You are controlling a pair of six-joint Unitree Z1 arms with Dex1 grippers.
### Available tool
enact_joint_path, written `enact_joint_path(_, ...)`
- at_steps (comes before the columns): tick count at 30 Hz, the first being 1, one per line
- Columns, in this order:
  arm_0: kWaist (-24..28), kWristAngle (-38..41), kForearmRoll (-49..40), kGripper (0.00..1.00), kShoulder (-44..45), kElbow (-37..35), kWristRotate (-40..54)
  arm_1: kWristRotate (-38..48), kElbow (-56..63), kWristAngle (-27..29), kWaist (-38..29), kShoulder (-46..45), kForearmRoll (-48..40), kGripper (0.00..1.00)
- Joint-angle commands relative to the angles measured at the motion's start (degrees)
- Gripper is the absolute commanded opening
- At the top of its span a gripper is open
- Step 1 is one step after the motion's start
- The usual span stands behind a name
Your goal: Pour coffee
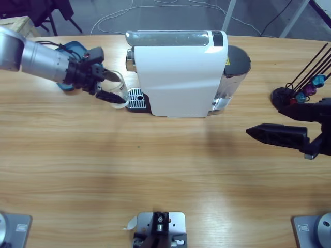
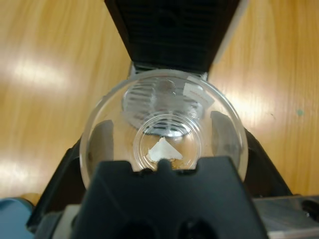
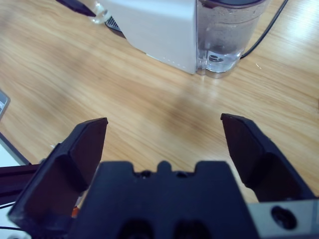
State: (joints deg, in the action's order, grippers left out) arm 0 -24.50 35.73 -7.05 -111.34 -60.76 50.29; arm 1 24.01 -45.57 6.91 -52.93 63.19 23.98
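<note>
- On the far left of the wooden table (image 1: 155, 170), a blue object (image 1: 72, 50) lies behind the left arm, mostly hidden by it.
- The left gripper (image 1: 111, 86) reaches in from the left edge and has its jaws closed on a clear glass cup (image 1: 120, 89); in the left wrist view one jaw sits on each side of the cup (image 2: 164, 132), pressing its wall.
- The cup is held just left of the drip tray (image 1: 136, 99), close beside it, and a small white scrap shows through its bottom in the wrist view.
- The white coffee machine (image 1: 178, 72) stands at the far middle of the table, its spout end facing left toward the cup.
- A transparent water tank (image 3: 227, 35) with a dark lid sits at the machine's right end, with a black cable running off behind it.
- The right gripper (image 1: 274, 135) hangs near the right edge, well apart from the machine; its jaws are spread wide and hold nothing.
- A black stand with coloured capsules (image 1: 305, 90) sits at the far right.
</note>
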Motion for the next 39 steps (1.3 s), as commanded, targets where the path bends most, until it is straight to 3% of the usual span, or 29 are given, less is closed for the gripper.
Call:
enact_joint_path(1, -4.63, -0.36, 0.02, 0.000, -5.13, -3.68, -2.38, -0.06, 2.76, 1.09, -0.13, 2.18, -1.02, 1.000)
enact_joint_path(19, -7.23, -4.13, -0.03, 0.013, -7.05, -6.49, -5.47, 1.03, 2.94, 2.56, 1.33, 2.39, -1.96, 1.000)
enact_joint_path(20, -7.23, -4.30, -0.02, 0.422, -7.03, -6.44, -5.59, 1.03, 2.94, 2.44, 1.33, 2.59, -2.17, 1.000)
enact_joint_path(21, -7.23, -4.35, 0.00, 0.910, -6.92, -6.28, -6.05, 1.03, 2.87, 2.37, 1.33, 2.64, -2.27, 1.000)
enact_joint_path(22, -7.21, -4.55, 0.02, 0.978, -6.70, -6.18, -6.63, 1.03, 2.85, 2.28, 1.33, 2.64, -2.27, 1.000)
enact_joint_path(31, -5.73, -5.16, -0.05, 1.000, -3.20, -3.52, -9.16, 1.03, 3.36, 2.23, 1.33, 2.74, -2.27, 1.000)
enact_joint_path(39, -2.08, -5.23, -0.07, 1.000, 10.41, 1.61, -10.06, 0.23, 2.43, 2.05, 1.33, 5.01, -3.40, 1.000)
